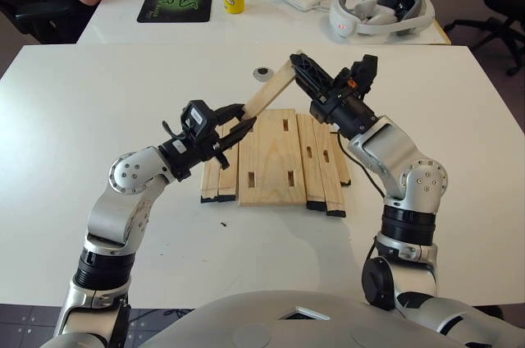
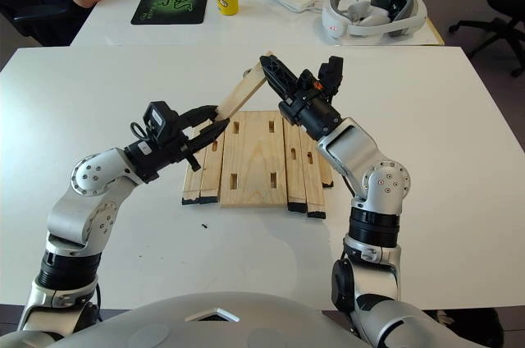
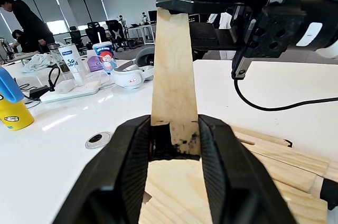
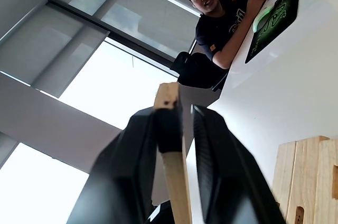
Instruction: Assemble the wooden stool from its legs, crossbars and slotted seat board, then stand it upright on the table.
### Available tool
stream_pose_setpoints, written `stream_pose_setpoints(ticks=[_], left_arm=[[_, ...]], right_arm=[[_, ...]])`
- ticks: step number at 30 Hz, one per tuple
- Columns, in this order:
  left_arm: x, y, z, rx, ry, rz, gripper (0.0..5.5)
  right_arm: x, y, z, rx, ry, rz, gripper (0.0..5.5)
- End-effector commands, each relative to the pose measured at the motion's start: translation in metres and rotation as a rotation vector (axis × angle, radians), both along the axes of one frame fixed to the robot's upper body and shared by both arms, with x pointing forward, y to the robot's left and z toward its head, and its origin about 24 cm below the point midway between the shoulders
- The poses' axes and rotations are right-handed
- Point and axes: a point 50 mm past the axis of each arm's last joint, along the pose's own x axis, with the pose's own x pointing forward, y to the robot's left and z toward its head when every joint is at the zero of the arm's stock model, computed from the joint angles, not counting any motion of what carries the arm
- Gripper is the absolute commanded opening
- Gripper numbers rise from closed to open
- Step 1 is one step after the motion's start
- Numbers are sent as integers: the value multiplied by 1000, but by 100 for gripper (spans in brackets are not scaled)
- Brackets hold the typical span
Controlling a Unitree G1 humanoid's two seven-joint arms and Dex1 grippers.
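The white tabletop is carrying all the stool parts but one bar and is stretching out beneath both end effectors. The slotted seat board is lying flat on it, below and between the two end effectors, with its four slots facing up. Two slotted slats are lying flat against the board's edge on the left end effector's side, directly under that end effector. A group of slotted slats is lying flat against the opposite edge, under the right arm's wrist and behind the right end effector. A single wooden bar is hanging in the air above the far edge of the seat board, tilted, and is spanning the gap from one end effector to the other. The left end effector is pinching the lower end of this bar; in the left wrist view its fingers are sitting against both sides of the wood. The right end effector is clamping the raised upper end; in the right wrist view its fingers are pressing on either face of the bar. A small round grommet is sitting in the tabletop just beyond the bar, between the end effectors and nearer the right one.
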Motion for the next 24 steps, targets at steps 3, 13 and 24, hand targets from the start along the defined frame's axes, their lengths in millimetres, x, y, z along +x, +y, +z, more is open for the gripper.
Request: stream_pose_setpoints(ticks=[3, 13, 24], left_arm=[[0, 3, 1, 14, -7, 9, 134], [0, 3, -2, 8, 15, 19, 213], [8, 23, -16, 32, 55, 156, 319]], right_arm=[[1, -1, 3, 0, -1, -10, 46], [1, -1, 5, 0, -23, -9, 46], [13, -52, 25, -167, -151, -269, 46]])
